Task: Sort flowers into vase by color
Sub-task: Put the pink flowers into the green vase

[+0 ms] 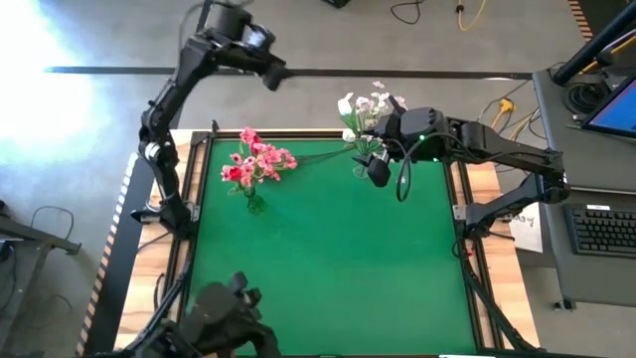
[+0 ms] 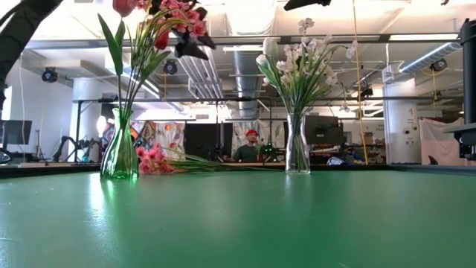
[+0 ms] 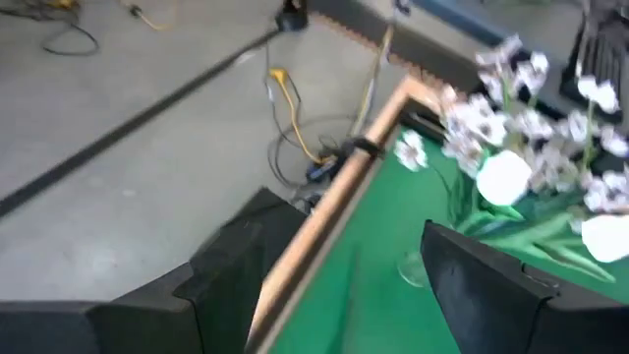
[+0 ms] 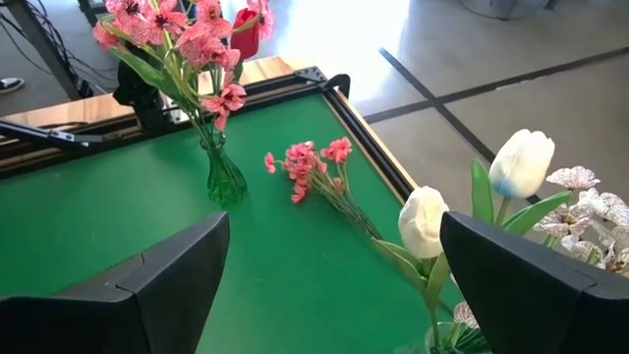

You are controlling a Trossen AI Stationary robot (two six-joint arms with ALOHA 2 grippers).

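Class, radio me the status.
Both grippers open, empty: left gripper beyond the table, right gripper over white flowers. One pink flower stem still on mat. Nothing blocking.

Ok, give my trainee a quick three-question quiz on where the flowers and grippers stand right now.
1. True or false: every pink flower is already in a vase.
2. Which vase holds the white flowers: A green, B clear?
3. Which gripper hangs over the white bouquet?

Key:
1. False: a pink sprig lies on the green mat beside the green vase.
2. B, the clear vase holds the white flowers.
3. The right gripper, open; the left gripper is open, raised beyond the table.
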